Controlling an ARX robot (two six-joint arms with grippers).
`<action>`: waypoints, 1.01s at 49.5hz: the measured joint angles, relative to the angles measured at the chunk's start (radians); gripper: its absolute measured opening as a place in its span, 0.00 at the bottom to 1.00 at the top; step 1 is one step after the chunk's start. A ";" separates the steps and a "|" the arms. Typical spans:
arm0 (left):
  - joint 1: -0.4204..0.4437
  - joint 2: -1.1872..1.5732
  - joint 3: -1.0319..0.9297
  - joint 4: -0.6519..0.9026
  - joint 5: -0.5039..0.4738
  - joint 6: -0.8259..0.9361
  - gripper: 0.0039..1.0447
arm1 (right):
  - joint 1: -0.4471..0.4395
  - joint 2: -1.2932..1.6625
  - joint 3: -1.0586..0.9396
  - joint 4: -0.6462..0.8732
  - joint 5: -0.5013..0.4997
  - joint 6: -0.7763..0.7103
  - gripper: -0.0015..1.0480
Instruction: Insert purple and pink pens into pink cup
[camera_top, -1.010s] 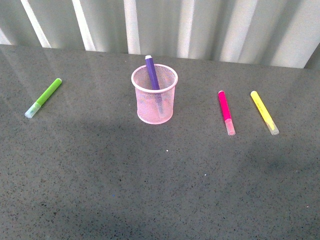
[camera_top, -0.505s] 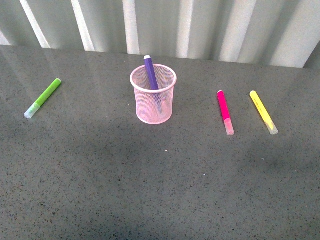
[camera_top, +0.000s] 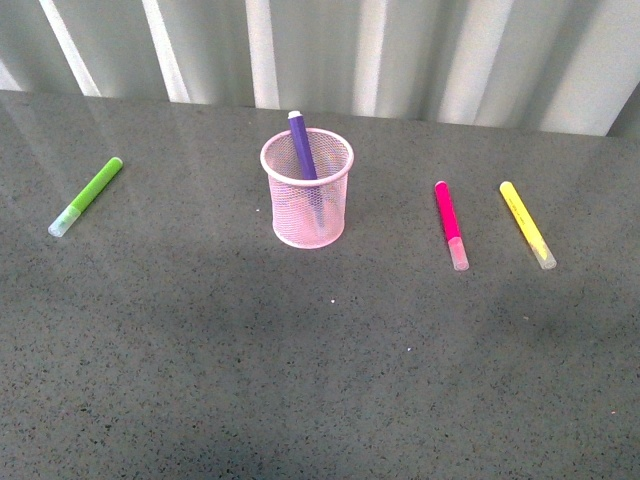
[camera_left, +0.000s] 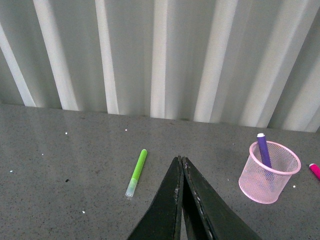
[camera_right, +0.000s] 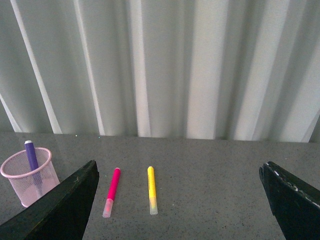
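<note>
The pink cup (camera_top: 308, 200) stands on the grey table, a little left of centre in the front view. The purple pen (camera_top: 303, 150) leans inside it, its end poking above the rim. To the cup's right the pink pen (camera_top: 451, 224) lies flat on the table. Neither arm shows in the front view. In the left wrist view my left gripper (camera_left: 180, 160) is shut with nothing in it, well short of the cup (camera_left: 269, 171). In the right wrist view my right gripper (camera_right: 180, 172) is wide open and empty, with the pink pen (camera_right: 111, 191) ahead near one finger.
A lime-green marker (camera_top: 86, 195) lies at the far left of the table. A yellow marker (camera_top: 527, 224) lies just right of the pink pen. A white corrugated wall (camera_top: 330, 50) runs along the table's far edge.
The front view has shifted by a couple of pixels only. The cup and pens lie where they were.
</note>
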 joint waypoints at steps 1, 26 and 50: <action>0.000 -0.006 0.000 -0.006 0.000 0.000 0.03 | 0.000 0.000 0.000 0.000 0.000 0.000 0.93; 0.000 -0.278 0.000 -0.267 0.000 0.000 0.03 | 0.000 0.000 0.000 0.000 0.000 0.000 0.93; 0.000 -0.535 0.000 -0.529 0.000 0.000 0.03 | 0.000 0.000 0.000 0.000 0.000 0.000 0.93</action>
